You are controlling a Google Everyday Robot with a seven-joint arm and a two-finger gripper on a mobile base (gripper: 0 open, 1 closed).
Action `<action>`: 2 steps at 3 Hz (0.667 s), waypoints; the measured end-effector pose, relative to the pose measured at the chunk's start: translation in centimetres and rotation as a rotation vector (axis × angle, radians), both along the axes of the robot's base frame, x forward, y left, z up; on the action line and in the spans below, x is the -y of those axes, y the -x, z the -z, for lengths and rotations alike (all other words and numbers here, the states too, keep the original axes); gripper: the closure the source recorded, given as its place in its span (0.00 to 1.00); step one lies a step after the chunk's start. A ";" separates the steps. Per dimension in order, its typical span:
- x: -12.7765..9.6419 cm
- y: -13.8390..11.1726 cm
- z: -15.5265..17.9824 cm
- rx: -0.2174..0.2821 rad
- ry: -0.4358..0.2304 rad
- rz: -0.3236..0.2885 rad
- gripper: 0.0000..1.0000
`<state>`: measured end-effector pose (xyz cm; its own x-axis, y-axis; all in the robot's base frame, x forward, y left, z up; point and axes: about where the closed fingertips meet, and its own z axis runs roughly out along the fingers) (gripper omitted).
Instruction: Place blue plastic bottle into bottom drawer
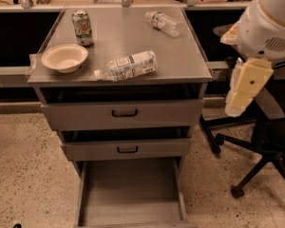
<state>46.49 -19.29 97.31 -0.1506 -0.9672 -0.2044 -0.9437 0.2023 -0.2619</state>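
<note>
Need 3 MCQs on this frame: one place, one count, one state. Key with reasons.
1. Where is the gripper?
A) right of the cabinet, off its top
B) resting on the floor
C) under the cabinet

2. How many plastic bottles lie on the cabinet top?
A) one
B) two
C) four

3. The bottom drawer is:
A) shut
B) taken out
C) pulled open

Key:
1 A: it hangs beside the cabinet's right edge, near the office chair.
2 B: front bottle and back-right bottle.
3 C: its bare floor shows below the two handled drawers.
</note>
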 end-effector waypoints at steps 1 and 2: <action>-3.9 -3.8 0.5 0.004 0.024 -0.129 0.00; -7.7 -6.7 0.9 0.006 0.035 -0.257 0.00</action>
<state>53.22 -11.54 96.42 0.1025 -0.9800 -0.1705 -0.9612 -0.0535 -0.2706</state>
